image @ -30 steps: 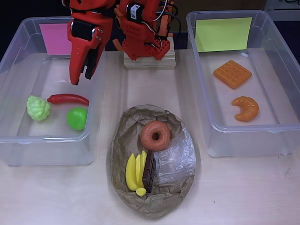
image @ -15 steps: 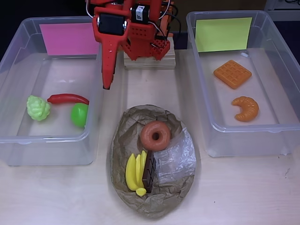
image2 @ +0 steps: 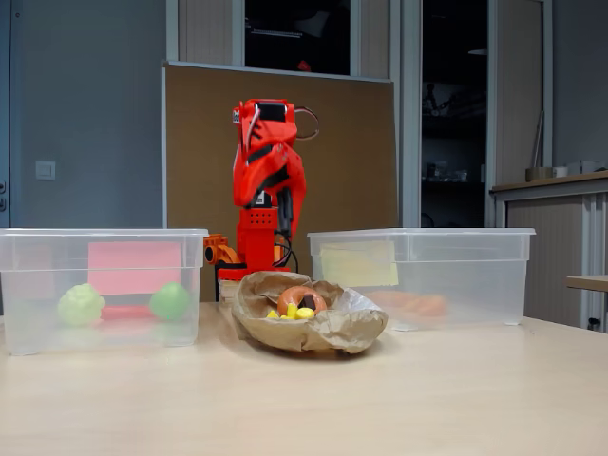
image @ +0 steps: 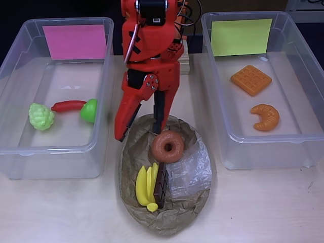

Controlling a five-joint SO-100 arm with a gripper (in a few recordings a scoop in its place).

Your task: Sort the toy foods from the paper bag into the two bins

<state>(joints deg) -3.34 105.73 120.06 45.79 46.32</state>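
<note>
The red claw [image: 139, 130], spread wide and empty, hangs over the bag's far rim, the brown ring donut [image: 167, 146] just right and nearer the camera in the overhead view.

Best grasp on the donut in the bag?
Pinch the donut's ring wall from above, one finger in the hole, one outside. It lies flat on the paper bag, hole up and rim unobstructed; the open gripper is already beside it.

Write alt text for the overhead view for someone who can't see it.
A red robot arm's open gripper reaches over a brown paper bag holding a donut, banana and chocolate bar. The pink-labelled bin holds grapes, chili and apple; the yellow-green-labelled bin holds a waffle and croissant.
</note>
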